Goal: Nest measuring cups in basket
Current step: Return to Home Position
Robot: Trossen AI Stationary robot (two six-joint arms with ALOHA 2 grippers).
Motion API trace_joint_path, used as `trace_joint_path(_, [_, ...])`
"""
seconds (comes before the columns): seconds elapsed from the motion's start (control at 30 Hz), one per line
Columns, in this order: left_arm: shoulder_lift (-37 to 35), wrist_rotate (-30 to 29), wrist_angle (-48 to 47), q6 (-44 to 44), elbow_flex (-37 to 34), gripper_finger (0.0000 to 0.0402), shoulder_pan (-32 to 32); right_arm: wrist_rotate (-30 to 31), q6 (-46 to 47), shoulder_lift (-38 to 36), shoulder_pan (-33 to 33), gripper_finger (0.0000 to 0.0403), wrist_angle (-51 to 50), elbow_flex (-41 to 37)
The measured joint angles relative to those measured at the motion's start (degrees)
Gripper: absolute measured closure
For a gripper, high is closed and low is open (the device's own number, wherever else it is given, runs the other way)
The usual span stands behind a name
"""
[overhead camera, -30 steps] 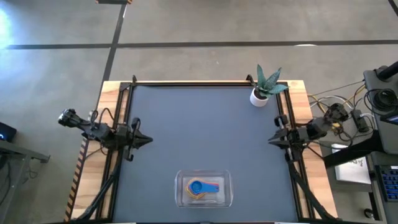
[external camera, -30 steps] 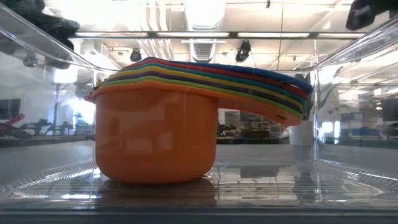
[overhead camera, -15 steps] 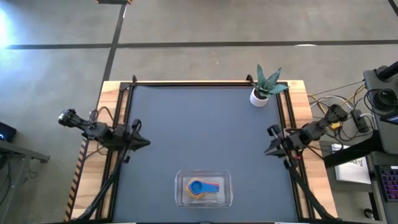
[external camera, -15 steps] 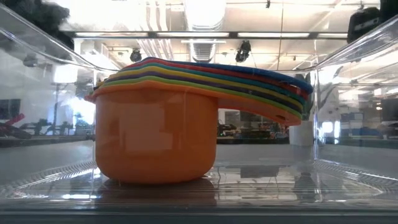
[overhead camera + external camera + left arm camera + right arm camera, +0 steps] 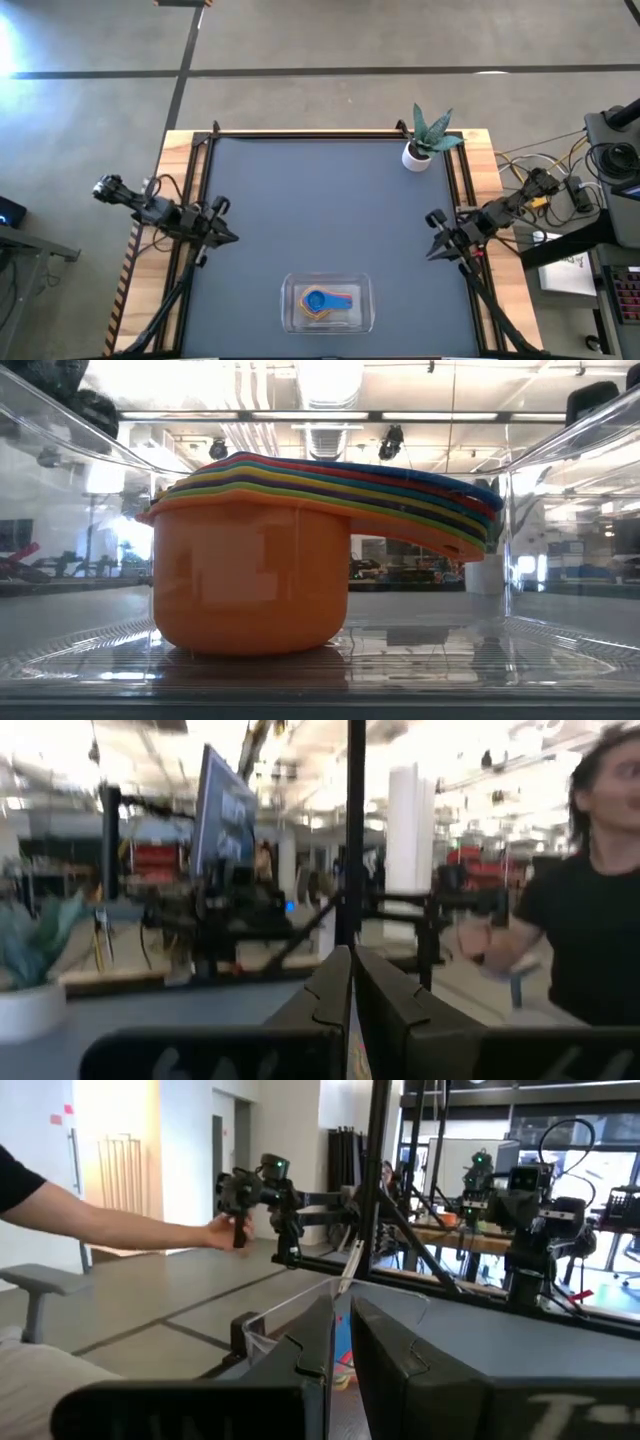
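Observation:
The clear basket (image 5: 292,303) sits on the dark table at the middle of its near edge. Inside it the measuring cups (image 5: 325,301) are nested in one stack, the blue one on top. In the low view the orange cup (image 5: 250,580) rests with its bottom on the basket floor, and the handles fan out toward the right. My left gripper (image 5: 232,238) hangs shut over the table's left edge, my right gripper (image 5: 430,252) shut over the right edge. Both are far from the basket and hold nothing.
A white pot with a green plant (image 5: 417,155) stands at the far right corner. Cables and equipment (image 5: 600,170) lie beyond the table's right edge. A person (image 5: 580,920) shows beyond the table in the left wrist view, and a person's arm (image 5: 120,1225) in the right wrist view.
My right gripper has sunk and swung toward the table's near edge, turning as it went. My left gripper has tipped a little toward the near edge. Both stay shut. The basket and the cups have not moved.

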Motion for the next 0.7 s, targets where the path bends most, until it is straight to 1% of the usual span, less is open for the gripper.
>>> trace_joint_path(0.2, [0.08, 0.00, -7.17, -1.02, 0.00, 0.0401, 0.01, 0.10, 2.90, 0.00, 0.00, 0.0376, -0.15, -0.02])
trace_joint_path(0.37, [0.08, 0.00, -8.92, -1.02, 0.00, 0.0402, 0.01, 1.08, 2.86, 0.23, 0.00, 0.0376, -1.57, -0.04])
trace_joint_path(0.57, [0.06, 0.00, -8.92, -1.02, -0.02, 0.0402, 0.01, 7.62, 2.73, 1.54, -0.02, 0.0376, -4.83, -0.07])
trace_joint_path(0.7, [0.06, 0.00, -8.90, -1.02, -0.02, 0.0402, 0.01, 8.10, 4.26, 2.57, 0.00, 0.0376, -5.01, -0.07])
